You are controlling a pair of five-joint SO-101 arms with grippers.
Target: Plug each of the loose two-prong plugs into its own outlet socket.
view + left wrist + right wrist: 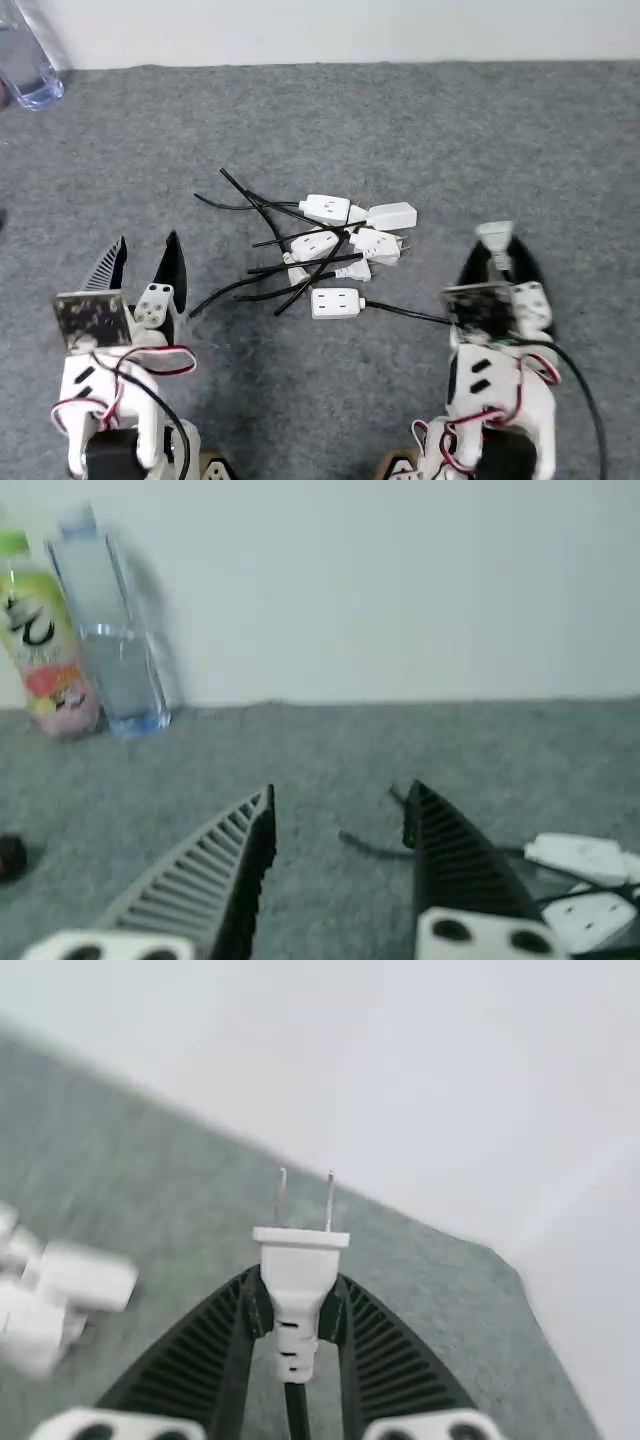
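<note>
Surface: a grey carpeted table (420, 130) meets a white wall (350, 30) along the top of the frame.
Held plug: a white two-prong plug (494, 236) sits right of centre, its prongs (305, 1195) standing clear beyond the fingertips.
Right gripper (498, 262): clamped on the plug's body, one finger on each side.
Pile (345, 235): white plugs and sockets tangled with black cords at the frame's centre.
Lone socket (336, 302): just below the pile, with its cord running right.
Left gripper (145, 260): lower left, jaws spread wide, holding nothing.
Bottle (25, 70): clear, in the upper left corner.
</note>
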